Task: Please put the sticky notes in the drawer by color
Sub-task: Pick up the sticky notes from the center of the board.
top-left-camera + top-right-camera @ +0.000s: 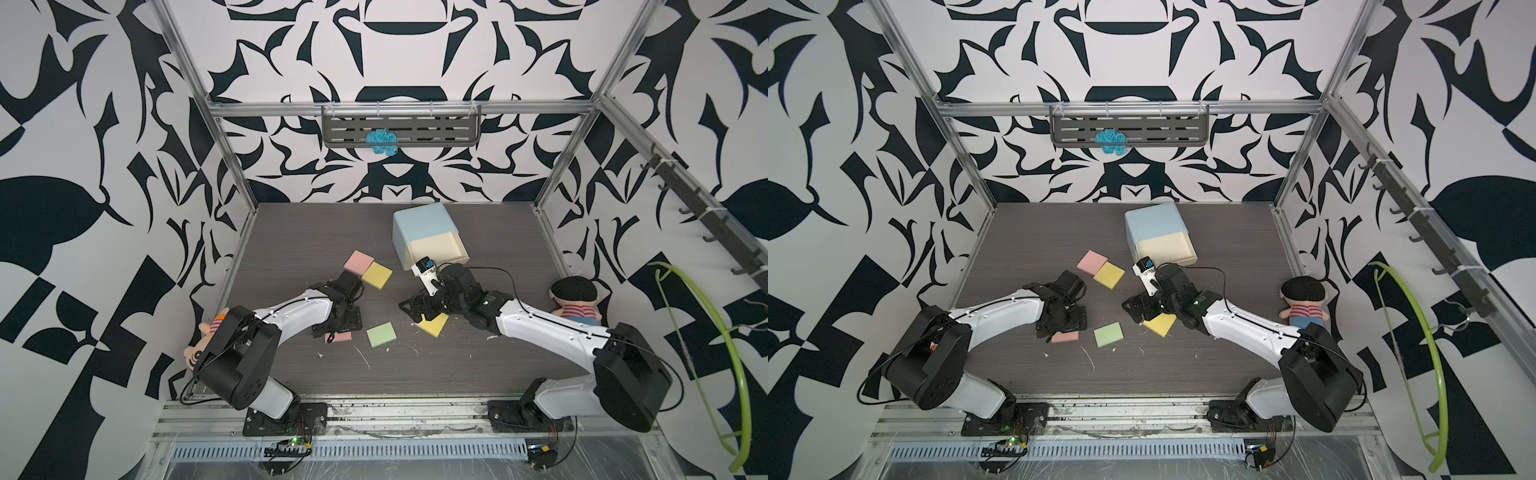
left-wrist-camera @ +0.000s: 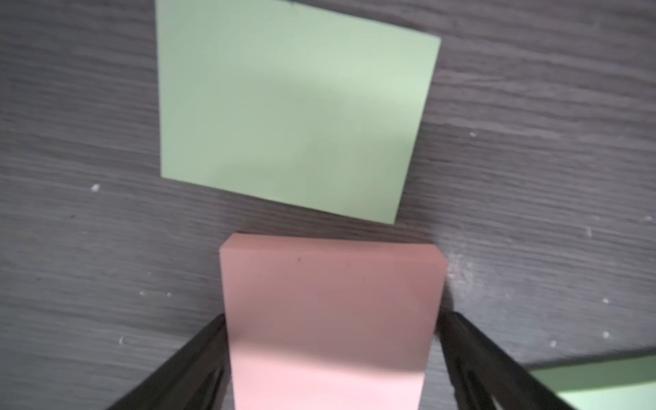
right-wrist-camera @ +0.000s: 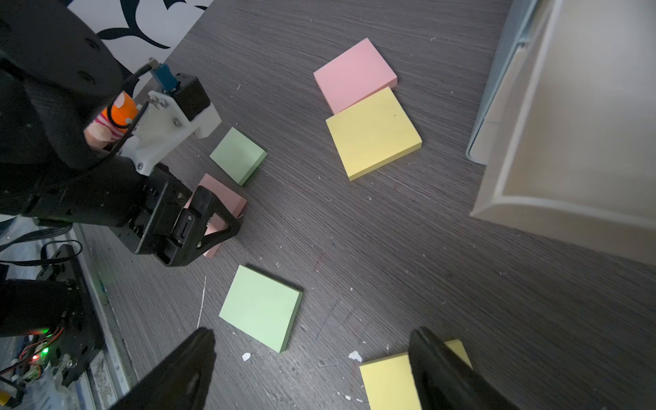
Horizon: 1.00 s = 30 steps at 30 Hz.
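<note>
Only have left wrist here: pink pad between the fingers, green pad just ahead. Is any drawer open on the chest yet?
Observer: Yes, one cream drawer is pulled out of the blue chest; what shows of its inside is bare.
Operator: Right arm?
Observer: The right gripper is open, above the front yellow pad.
Operator: Any pads I can't see?
Observer: A far pink pad and a far yellow pad lie edge to edge on the table beside the chest.
</note>
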Each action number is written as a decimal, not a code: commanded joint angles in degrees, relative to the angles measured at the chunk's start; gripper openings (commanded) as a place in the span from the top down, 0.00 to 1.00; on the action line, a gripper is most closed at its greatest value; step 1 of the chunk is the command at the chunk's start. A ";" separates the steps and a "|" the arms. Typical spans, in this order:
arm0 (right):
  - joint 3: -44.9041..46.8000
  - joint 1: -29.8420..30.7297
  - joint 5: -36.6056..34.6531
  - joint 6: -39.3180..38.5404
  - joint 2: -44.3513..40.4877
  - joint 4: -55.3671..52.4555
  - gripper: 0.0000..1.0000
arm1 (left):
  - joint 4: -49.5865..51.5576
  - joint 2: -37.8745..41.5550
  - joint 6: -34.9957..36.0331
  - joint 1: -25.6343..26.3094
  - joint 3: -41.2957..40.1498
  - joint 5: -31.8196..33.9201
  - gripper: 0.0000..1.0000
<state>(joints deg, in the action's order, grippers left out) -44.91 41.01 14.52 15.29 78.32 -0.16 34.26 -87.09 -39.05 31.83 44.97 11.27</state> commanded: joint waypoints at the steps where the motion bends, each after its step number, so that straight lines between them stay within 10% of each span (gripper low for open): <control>1: -2.93 0.34 -0.55 0.70 -0.05 1.92 0.10 | 2.40 -1.52 -0.04 -0.26 -0.83 1.90 0.09; 21: -4.59 0.29 0.96 3.35 1.87 1.99 0.11 | 2.30 0.37 -1.82 -0.20 0.38 0.03 0.19; 30: 2.14 2.45 4.81 16.14 0.91 15.12 0.12 | 4.48 6.08 -4.86 -0.20 3.67 -3.19 0.18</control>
<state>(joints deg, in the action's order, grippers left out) -44.88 42.19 17.54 25.08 80.66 6.87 36.97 -83.33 -42.09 31.83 46.06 10.33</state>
